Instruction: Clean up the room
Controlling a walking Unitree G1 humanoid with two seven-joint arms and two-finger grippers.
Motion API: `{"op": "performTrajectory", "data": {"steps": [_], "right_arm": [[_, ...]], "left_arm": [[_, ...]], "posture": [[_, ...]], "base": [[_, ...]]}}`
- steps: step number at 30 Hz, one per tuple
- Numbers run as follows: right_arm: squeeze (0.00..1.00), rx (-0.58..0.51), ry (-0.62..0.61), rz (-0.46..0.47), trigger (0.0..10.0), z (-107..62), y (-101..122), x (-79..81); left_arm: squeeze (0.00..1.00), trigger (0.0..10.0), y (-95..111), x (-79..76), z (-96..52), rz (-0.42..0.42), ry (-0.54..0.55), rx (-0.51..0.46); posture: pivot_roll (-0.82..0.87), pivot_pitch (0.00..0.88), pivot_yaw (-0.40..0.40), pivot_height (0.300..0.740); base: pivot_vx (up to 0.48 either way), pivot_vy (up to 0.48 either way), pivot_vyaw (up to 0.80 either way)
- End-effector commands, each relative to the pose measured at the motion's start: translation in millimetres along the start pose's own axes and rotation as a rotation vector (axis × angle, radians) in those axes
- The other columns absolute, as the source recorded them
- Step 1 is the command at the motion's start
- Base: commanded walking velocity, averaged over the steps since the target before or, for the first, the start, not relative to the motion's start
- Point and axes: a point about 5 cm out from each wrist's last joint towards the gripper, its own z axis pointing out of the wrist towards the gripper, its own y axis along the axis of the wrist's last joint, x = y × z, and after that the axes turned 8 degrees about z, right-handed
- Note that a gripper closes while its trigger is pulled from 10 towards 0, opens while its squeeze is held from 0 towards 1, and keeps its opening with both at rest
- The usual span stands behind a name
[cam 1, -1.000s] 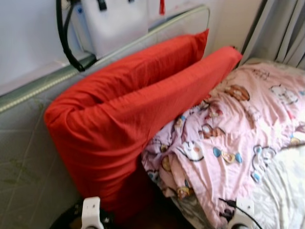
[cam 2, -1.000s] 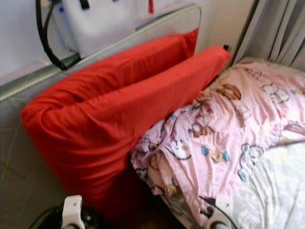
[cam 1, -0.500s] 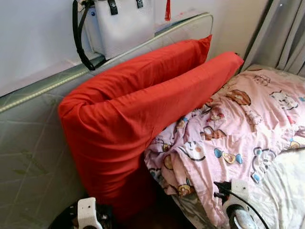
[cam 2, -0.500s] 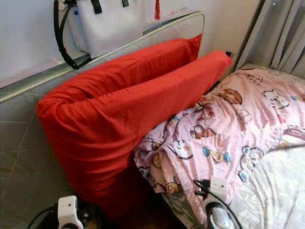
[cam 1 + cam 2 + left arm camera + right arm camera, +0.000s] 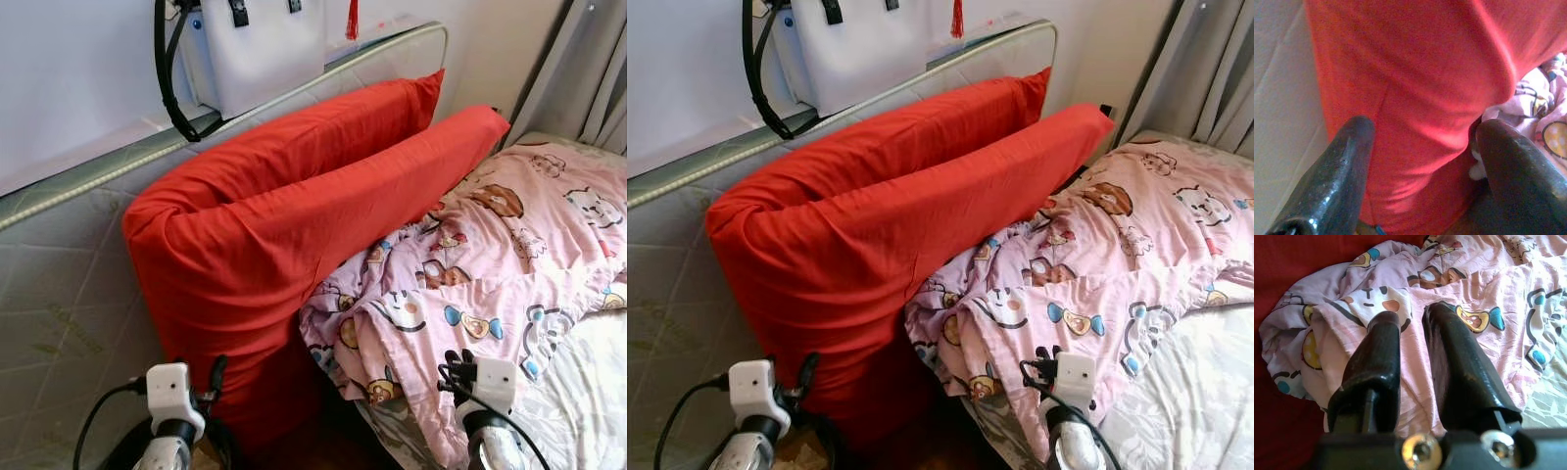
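Between the parted left fingers: red pillow.

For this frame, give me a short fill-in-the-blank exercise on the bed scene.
1. The long pillows leaning on the headboard are ____.
2. The left gripper has its jaws ____.
3. The right gripper hangs over the ____ cartoon quilt.
4. The bag above the headboard is ____.

Missing: red; open; pink; white
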Motion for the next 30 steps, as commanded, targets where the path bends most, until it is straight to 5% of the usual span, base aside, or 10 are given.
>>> {"op": "performTrajectory", "data": {"steps": [1,17,30], "right_arm": [[0.00,-0.039,-0.004,0.000,10.0,-0.9,5,0.4],[0.00,-0.056,-0.044,-0.021,10.0,13.0,20,4.2],[0.00,-0.027,-0.043,-0.021,10.0,17.0,19,9.6]], "left_arm": [[0.00,10.0,0,-0.1,-1.3,-0.003,-0.006,0.008],[0.00,10.0,3,-7.4,-2.3,-0.006,-0.019,0.008],[0.00,10.0,-16,-0.2,3.0,-0.013,-0.023,0.107]], "posture": [[-0.09,0.000,0.009,0.740],[-0.07,0.056,-0.003,0.725],[-0.07,0.066,-0.002,0.688]], "base": [[0.000,0.000,0.00],[0.000,0.000,0.00],[0.000,0.000,0.00]]}}
